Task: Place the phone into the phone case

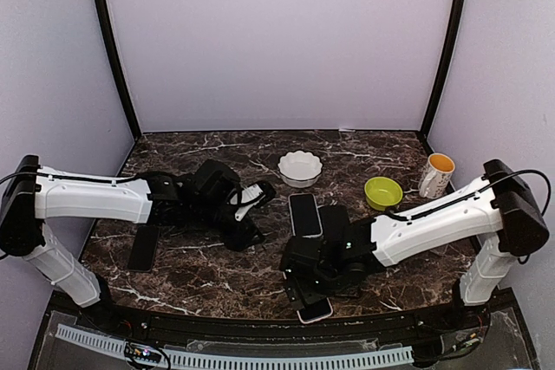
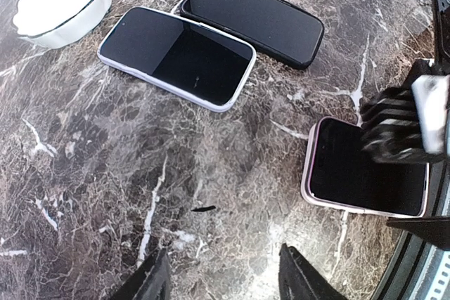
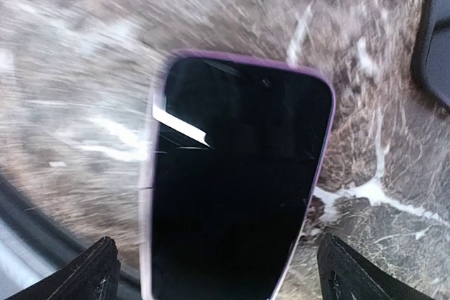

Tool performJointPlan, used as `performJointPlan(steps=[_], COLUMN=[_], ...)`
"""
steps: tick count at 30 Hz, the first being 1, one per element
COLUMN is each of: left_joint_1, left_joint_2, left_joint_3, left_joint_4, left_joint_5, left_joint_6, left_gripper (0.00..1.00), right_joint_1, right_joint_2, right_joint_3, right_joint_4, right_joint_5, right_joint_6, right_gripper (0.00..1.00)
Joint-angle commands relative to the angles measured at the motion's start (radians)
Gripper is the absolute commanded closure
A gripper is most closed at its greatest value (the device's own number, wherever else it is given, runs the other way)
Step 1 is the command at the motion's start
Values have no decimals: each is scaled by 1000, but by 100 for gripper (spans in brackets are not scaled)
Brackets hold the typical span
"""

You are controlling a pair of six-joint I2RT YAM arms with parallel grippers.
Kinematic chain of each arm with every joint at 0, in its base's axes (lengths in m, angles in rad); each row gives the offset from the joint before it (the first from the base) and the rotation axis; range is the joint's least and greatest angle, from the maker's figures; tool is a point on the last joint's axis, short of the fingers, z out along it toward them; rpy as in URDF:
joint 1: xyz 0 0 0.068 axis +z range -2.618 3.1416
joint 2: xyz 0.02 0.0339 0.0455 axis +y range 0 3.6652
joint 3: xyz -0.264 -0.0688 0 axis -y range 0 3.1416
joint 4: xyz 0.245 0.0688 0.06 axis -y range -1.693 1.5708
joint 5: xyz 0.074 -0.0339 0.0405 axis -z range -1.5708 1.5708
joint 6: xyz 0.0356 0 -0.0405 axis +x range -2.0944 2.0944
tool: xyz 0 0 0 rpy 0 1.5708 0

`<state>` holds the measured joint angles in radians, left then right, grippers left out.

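A phone with a pink rim (image 3: 232, 187) lies screen up near the table's front edge; it also shows in the top view (image 1: 317, 312) and the left wrist view (image 2: 365, 180). My right gripper (image 3: 225, 282) is open and hovers over it, one finger on each long side, not touching; this view is blurred. In the top view the right gripper (image 1: 314, 294) covers most of that phone. A white-rimmed phone (image 2: 176, 57) and a black phone or case (image 2: 253, 21) lie side by side mid-table. My left gripper (image 2: 225, 286) is open and empty over bare marble, left of them (image 1: 247, 216).
A flat black slab (image 1: 143, 247) lies at the left under my left arm. A white fluted bowl (image 1: 300, 167), a green bowl (image 1: 382, 192) and a white mug (image 1: 436, 175) stand at the back right. The front edge rail (image 1: 260, 348) is close to the pink-rimmed phone.
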<state>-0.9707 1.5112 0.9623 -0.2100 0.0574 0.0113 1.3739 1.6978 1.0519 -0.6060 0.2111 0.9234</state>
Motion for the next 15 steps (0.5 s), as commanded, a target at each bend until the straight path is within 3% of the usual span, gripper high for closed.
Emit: performJointPlan(steps=[1, 8, 15], left_joint_1=[-2, -2, -2], left_joint_2=[-34, -49, -54], left_joint_3=[-17, -29, -28], left_joint_4=[-33, -38, -38], left_joint_5=[7, 19, 27], left_joint_6=[-43, -34, -34], left_gripper=[46, 45, 45], right_joint_1=[30, 54, 54], right_joint_2=[91, 121, 159], right_joint_3=[79, 38, 15], right_joint_4=[-119, -76, -98], right_joint_5=[42, -26, -32], right_joint_6=[71, 106, 116], right_gripper=[2, 4, 20])
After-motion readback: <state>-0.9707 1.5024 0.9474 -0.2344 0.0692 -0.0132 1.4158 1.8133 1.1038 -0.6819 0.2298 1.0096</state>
